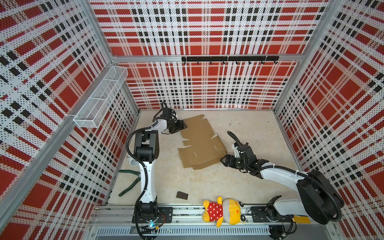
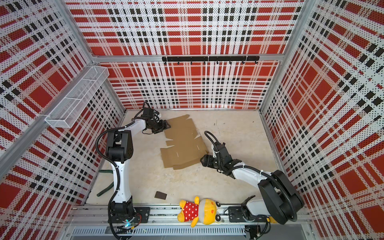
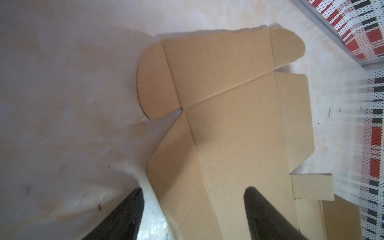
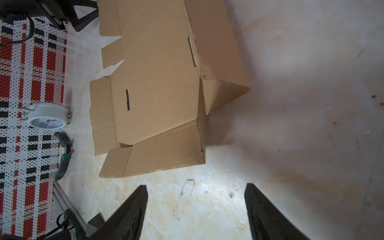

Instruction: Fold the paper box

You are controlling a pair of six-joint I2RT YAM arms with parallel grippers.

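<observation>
The paper box [image 1: 199, 143] [image 2: 182, 143] is a flat brown cardboard blank lying on the pale table in both top views, with a few flaps slightly lifted at its near right corner [image 4: 224, 93]. My left gripper [image 1: 184, 125] [image 2: 167, 124] is at the blank's far left edge. It is open [image 3: 193, 189], one finger above the cardboard [image 3: 228, 124], the other above the table. My right gripper [image 1: 222, 161] [image 2: 202, 161] is open [image 4: 196, 186] above bare table, just short of the blank's near right corner [image 4: 158, 93].
A plush toy [image 1: 223, 212] lies on the front rail. A small dark brown block [image 1: 182, 195] sits front centre. Green pliers [image 1: 129, 180] and a white alarm clock [image 4: 46, 116] lie by the left wall. A wire basket [image 1: 99, 97] hangs on the left wall.
</observation>
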